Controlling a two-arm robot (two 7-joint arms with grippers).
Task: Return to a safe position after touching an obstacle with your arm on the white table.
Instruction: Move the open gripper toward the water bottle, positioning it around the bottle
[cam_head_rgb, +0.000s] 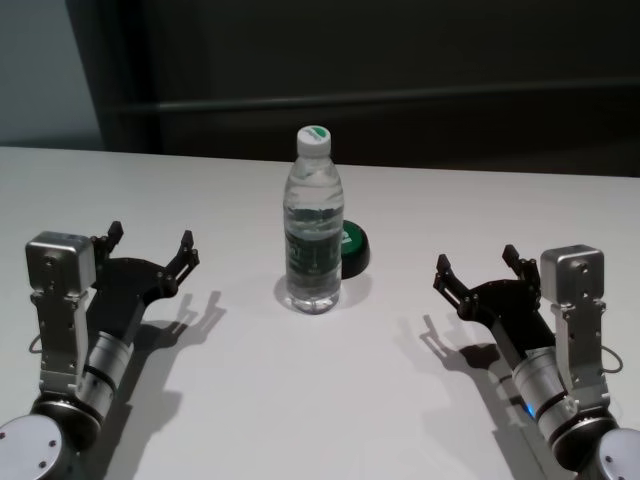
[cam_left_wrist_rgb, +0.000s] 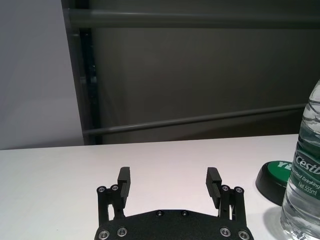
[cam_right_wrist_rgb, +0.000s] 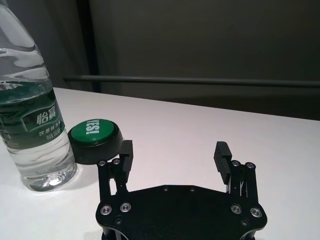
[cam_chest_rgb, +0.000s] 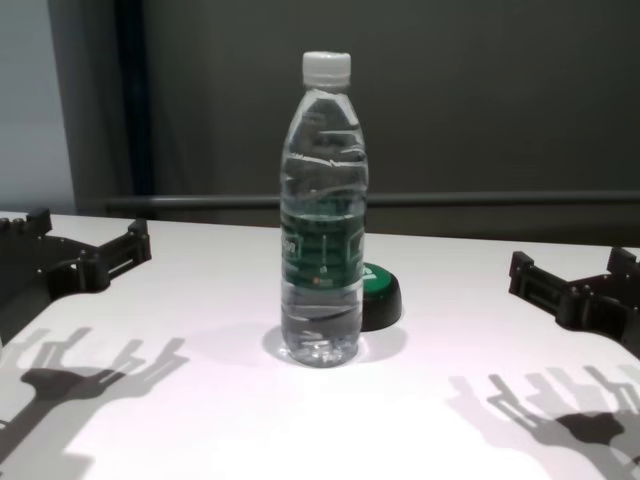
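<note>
The bottle (cam_head_rgb: 314, 222) stands upright mid-table (cam_head_rgb: 300, 420), between my 2 arms and closer to the far edge than the near one; the black puck (cam_head_rgb: 352, 248) sits just behind it, touching or nearly so, I cannot tell which. My left gripper (cam_head_rgb: 150, 252) hovers near the left edge, jaws spread, holding nothing; my right gripper (cam_head_rgb: 478, 271) hovers near the right edge, likewise spread and empty; both are well apart from the bottle. The risk I see: the bottle is tall, narrow-based and light; any inward sweep of either arm could catch it high and topple it, and it could roll toward an edge; a low swing might shove the puck too.
</note>
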